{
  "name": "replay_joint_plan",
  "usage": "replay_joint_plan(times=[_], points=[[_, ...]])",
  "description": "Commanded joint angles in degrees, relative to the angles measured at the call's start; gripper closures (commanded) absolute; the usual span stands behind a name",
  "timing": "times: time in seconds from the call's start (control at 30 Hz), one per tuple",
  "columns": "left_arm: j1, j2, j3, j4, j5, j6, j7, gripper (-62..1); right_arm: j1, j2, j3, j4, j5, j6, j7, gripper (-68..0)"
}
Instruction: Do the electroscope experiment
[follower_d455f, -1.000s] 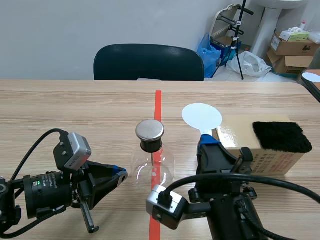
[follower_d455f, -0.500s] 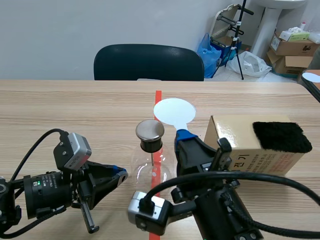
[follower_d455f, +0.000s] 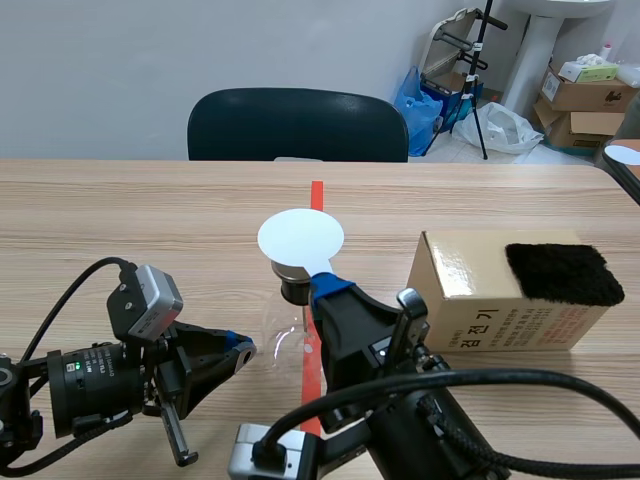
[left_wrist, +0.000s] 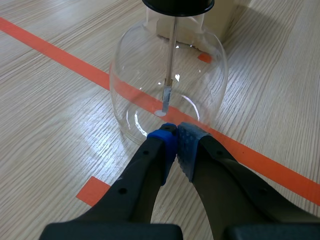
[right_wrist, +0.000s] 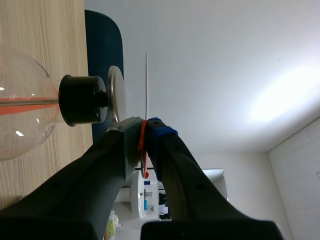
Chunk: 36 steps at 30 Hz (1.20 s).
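Note:
The electroscope (follower_d455f: 285, 335) is a clear glass flask with a black stopper and a metal cap, standing on the red tape line. A white disc (follower_d455f: 300, 237) on a thin handle hovers just over the cap. My right gripper (follower_d455f: 325, 287) is shut on that handle. In the right wrist view the disc (right_wrist: 146, 85) shows edge-on, a small gap from the metal cap (right_wrist: 115, 95), and the gripper (right_wrist: 142, 132) pinches its red handle. My left gripper (follower_d455f: 240, 350) rests low beside the flask, shut on nothing. Its tips (left_wrist: 176, 142) meet at the flask's (left_wrist: 167, 85) base.
A cardboard box (follower_d455f: 480, 295) with a black fur patch (follower_d455f: 560, 272) on top stands to the right of the flask. A dark chair (follower_d455f: 297, 125) sits behind the table's far edge. Boxes and bags lie on the floor at the back right.
My right arm has carried the white disc leftward, from beside the box to just above the electroscope's cap. The left arm has stayed still.

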Motion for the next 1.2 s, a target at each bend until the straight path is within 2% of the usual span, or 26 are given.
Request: replay_joint_plan(times=[0.0, 1.17], points=[[-0.3, 0.4, -0.2, 1.2, -0.8, -0.1, -0.8, -3.2, 0.8, 0.3, 0.1, 0.9, -0.1, -0.8, 0.2, -1.0], [-0.3, 0.4, -0.2, 1.2, -0.8, -0.1, -0.8, -3.2, 0.8, 0.3, 0.1, 0.9, -0.1, -0.8, 1.5, -1.0]])
